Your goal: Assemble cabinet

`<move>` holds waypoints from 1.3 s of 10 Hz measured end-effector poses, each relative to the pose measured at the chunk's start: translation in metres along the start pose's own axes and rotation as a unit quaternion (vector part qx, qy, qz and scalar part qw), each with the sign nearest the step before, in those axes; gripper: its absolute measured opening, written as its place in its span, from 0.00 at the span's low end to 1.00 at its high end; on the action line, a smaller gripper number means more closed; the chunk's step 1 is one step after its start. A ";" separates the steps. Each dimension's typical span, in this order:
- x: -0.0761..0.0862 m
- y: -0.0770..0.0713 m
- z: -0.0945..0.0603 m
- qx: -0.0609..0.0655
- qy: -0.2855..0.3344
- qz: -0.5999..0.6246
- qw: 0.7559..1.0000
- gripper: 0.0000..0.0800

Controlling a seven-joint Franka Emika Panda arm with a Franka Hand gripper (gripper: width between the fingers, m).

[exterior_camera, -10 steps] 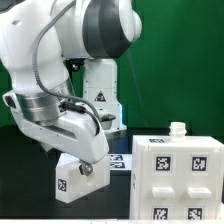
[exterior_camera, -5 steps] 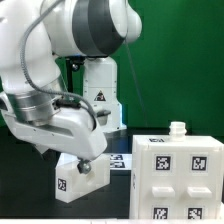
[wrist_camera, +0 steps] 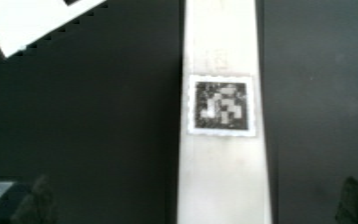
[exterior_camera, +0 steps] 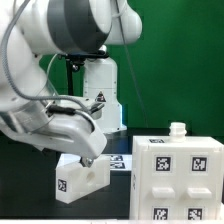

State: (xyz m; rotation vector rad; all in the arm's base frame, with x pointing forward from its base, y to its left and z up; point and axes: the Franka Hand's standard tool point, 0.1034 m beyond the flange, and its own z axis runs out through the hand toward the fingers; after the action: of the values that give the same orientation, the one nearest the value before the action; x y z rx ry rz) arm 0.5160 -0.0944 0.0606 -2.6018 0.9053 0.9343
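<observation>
The cabinet's white box [exterior_camera: 180, 178], with tags on its front and a small white knob [exterior_camera: 178, 130] on top, stands at the exterior view's right. A white slab panel [exterior_camera: 82, 177] with a tag stands on its edge on the black table, left of the box. My gripper [exterior_camera: 88, 160] hangs right over this panel, a finger showing below the hand. In the wrist view the panel's narrow tagged edge [wrist_camera: 224, 120] runs between my dark fingers [wrist_camera: 12, 200]. The gripper [wrist_camera: 185, 200] is open, and both fingers stand well clear of the panel.
The marker board [exterior_camera: 120, 163] lies flat on the table between the panel and the box. The robot's white base [exterior_camera: 100, 95] stands behind, before a green backdrop. A white corner [wrist_camera: 34, 25] shows in the wrist view; I cannot tell what it is.
The arm's upper links have swung toward the exterior view's left and the hand has tilted. The panel stays in about the same place under the gripper.
</observation>
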 end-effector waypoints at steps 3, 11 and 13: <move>0.008 -0.014 -0.006 -0.001 0.014 -0.078 0.997 1.00; 0.001 0.004 -0.008 -0.014 -0.139 -0.051 0.989 1.00; 0.014 0.000 -0.006 -0.014 -0.126 -0.046 0.991 1.00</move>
State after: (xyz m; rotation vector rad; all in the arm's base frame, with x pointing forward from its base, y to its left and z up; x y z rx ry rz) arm 0.5276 -0.1038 0.0562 -2.4512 0.7061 1.2223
